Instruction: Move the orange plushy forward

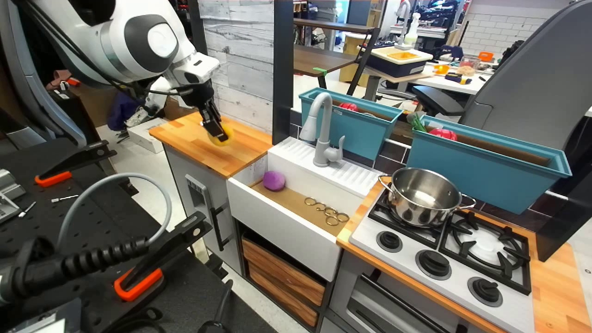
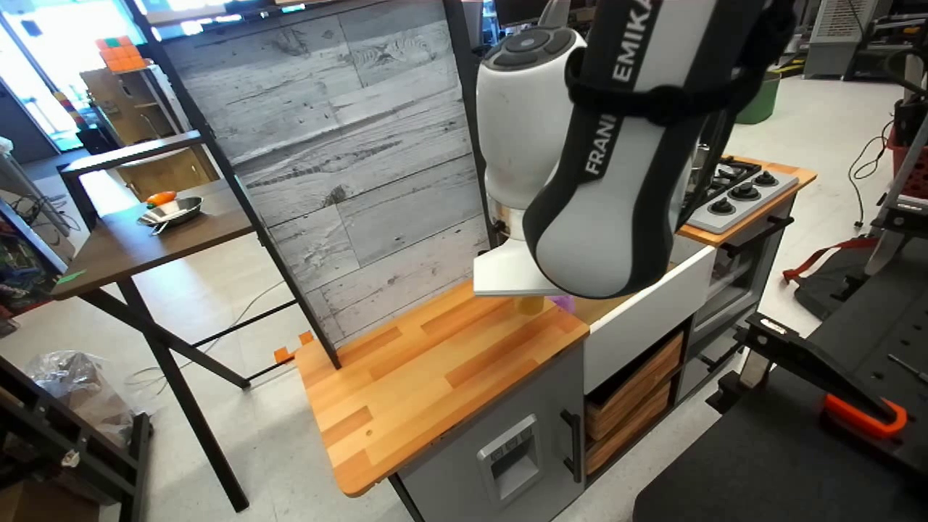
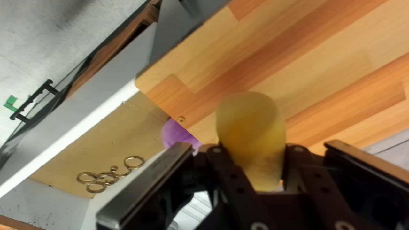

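Two fingers (image 3: 229, 166), orange plushy (image 3: 251, 134) held between them, wooden counter (image 3: 319, 86) below

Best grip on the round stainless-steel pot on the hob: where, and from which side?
Probably the metal loop handle facing the white sink, from above on that side: it juts from the smooth wall of the pot near the rim, while a teal planter stands behind. The gripper must first release the yellow-orange soft toy.
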You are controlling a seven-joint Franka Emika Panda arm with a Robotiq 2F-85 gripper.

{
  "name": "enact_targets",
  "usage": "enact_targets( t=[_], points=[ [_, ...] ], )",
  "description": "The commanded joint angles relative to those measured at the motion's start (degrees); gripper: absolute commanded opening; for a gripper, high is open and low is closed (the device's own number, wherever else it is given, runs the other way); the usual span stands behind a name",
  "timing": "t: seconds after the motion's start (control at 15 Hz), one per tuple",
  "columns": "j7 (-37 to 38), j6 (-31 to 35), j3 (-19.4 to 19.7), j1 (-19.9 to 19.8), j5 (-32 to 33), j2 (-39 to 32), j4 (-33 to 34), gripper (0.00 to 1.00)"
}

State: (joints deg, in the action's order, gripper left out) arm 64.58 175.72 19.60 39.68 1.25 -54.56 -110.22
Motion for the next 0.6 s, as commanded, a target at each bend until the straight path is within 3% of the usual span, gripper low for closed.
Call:
enact_targets(
  t=[0.0, 0.53],
  points=[
    [-1.57, 1.17, 0.14, 1.17, -3.61, 2.46, -5.46, 0.06],
    [0.61, -0.28, 0.57, 2.61, -8.26, -3.89, -1.04, 0.06]
  ],
)
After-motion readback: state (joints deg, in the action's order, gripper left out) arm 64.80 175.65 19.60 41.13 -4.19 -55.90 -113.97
